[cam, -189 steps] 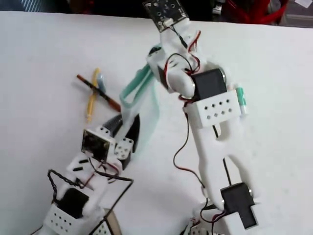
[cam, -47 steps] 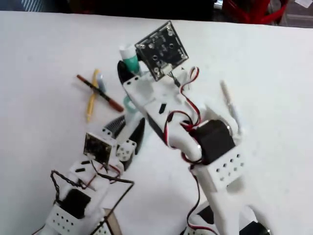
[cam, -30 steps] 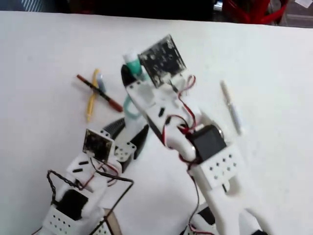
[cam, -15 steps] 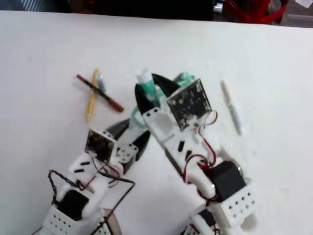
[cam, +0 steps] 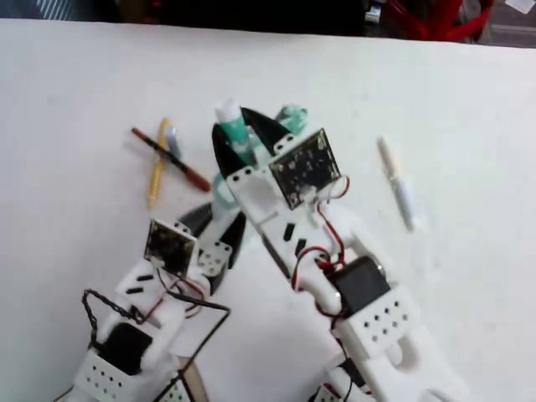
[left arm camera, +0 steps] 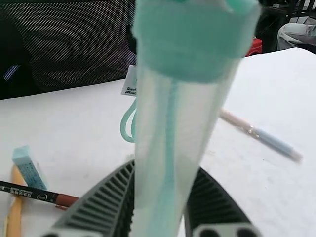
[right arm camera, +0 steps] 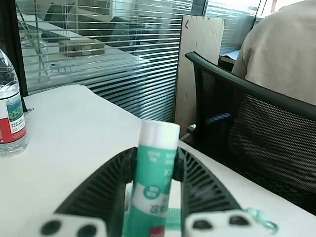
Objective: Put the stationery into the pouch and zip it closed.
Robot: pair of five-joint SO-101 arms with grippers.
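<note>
High view: your right jaws are clenched on the glue stick (cam: 229,126), mid-counter (cam: 75,84) close by the pouch (cam: 290,115); pencil (cam: 172,159), yellow pen (cam: 157,174) and eraser (cam: 172,139) lie to the left, a pale pen (cam: 395,184) well apart to the right. Left wrist view: your left jaws grasp the pouch (left arm camera: 173,128), upright; it looks soft, thin and light, so hold it near the stiffer zip edge. Right wrist view: glue stick (right arm camera: 154,182), rigid, smooth, probably slippery; grip mid-barrel.
</note>
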